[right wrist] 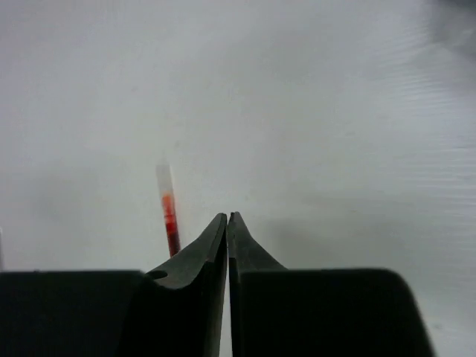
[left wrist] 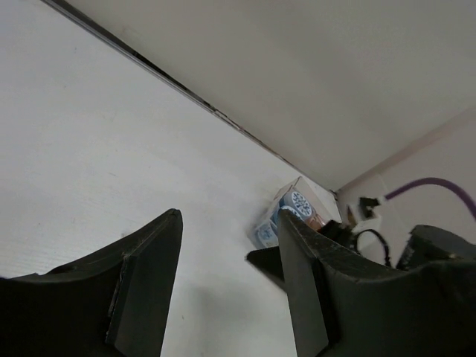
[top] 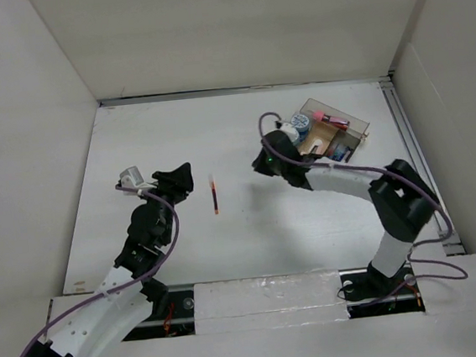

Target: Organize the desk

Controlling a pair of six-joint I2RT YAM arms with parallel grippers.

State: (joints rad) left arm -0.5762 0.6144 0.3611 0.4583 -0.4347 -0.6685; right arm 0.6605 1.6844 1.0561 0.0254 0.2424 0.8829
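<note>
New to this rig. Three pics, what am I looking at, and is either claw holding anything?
Two robot arms are bolted at the near edge of a flat white desk walled by pale panels. The overhead picture looks down from behind them. The other two come from cameras on each wrist, with black fingers in the foreground. The left claw is open and empty. The right claw is shut with nothing between its fingers. A thin red-and-clear pen lies loose mid-desk, between the two claws. A small clear compartmented plastic tray, holding assorted small items, sits at the far right.

Left gripper (left wrist: 227, 286) jaws parted above desk (left wrist: 111, 163).
</note>
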